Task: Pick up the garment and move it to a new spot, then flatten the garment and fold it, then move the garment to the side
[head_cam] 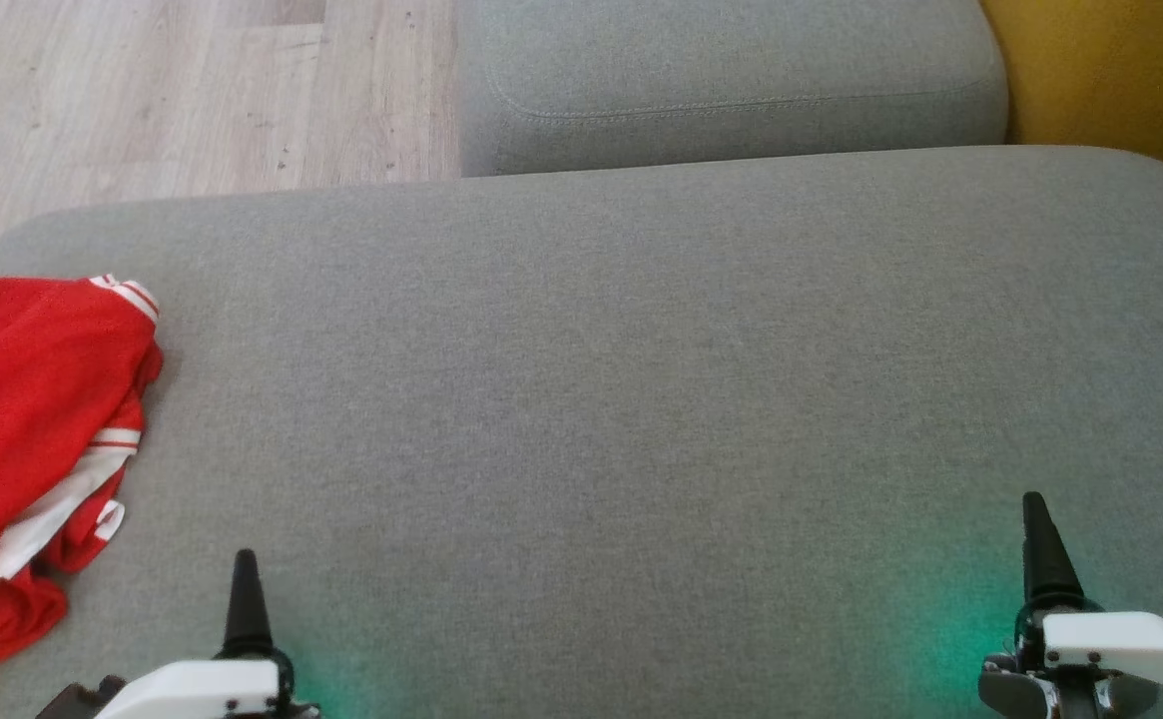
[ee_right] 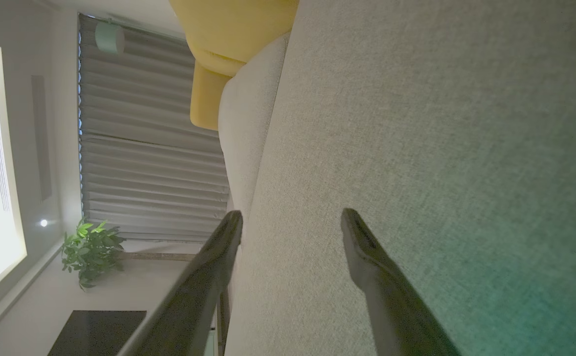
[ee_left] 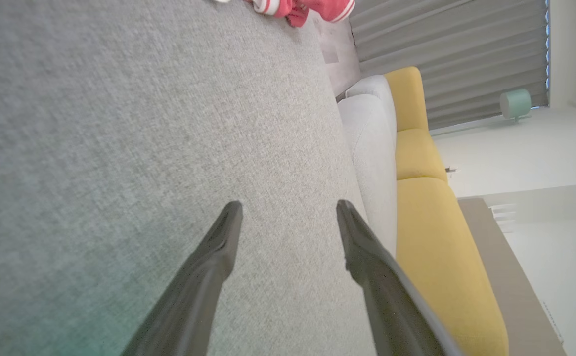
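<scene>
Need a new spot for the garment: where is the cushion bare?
Bare: the grey cushion from the red garment rightward to its right edge, between the back cushion and the open left gripper and right gripper. Crowded only at the left edge, where the garment lies bunched.

Living room, grey sofa (head_cam: 641,399), curtains (ee_right: 149,148), houseplant (ee_right: 90,249)

Open right gripper (ee_right: 292,215), nothing between its two dark fingers (ee_right: 367,257). Fingers point out over a grey sofa seat (ee_right: 416,123); contact with the fabric can't be told. Green glow on the seat at lower right. Past the seat edge is a paler grey cushion (ee_right: 241,128), then a yellow cushion (ee_right: 228,29). Grey curtain (ee_right: 144,148) behind, plant (ee_right: 90,249) at its foot, mint round object (ee_right: 110,37) at the top.
</scene>
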